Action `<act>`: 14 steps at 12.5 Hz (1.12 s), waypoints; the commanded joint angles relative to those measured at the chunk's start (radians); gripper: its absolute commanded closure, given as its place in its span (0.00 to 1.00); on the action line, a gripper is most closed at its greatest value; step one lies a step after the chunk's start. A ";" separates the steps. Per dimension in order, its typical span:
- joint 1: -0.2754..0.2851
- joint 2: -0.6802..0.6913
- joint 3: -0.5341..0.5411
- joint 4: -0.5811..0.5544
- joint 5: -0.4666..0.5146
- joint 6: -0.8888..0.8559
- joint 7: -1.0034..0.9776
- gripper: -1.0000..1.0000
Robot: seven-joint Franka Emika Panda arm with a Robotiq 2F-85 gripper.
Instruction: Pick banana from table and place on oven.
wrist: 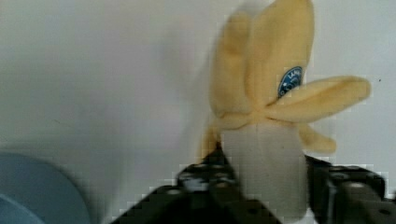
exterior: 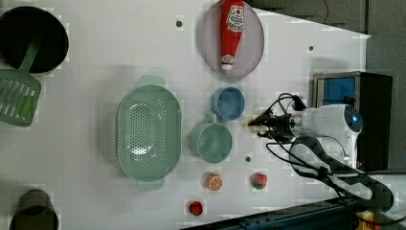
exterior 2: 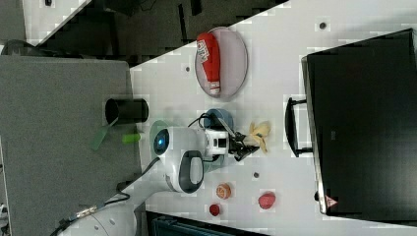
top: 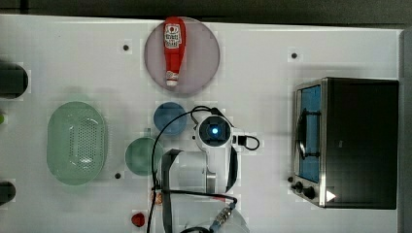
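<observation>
Black fingers (wrist: 224, 186) of the gripper (wrist: 266, 186) are seen in the wrist view set against both sides of the banana (wrist: 268, 107), its cream flesh pinched between them and its yellow peel flaps spread beyond. The arm is stretched low over the table (exterior 2: 285, 59) in the right view, wrist pointed toward the oven (exterior 2: 364, 123). The banana (exterior 2: 259, 133) lies between the blue bowl (exterior 2: 220, 118) and the oven's handle (exterior 2: 289, 127).
</observation>
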 commanded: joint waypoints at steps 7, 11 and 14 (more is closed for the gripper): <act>-0.025 -0.291 0.004 0.041 -0.022 -0.098 0.028 0.75; -0.022 -0.471 0.005 0.189 -0.021 -0.482 0.028 0.75; -0.038 -0.515 -0.039 0.337 -0.021 -0.698 0.026 0.75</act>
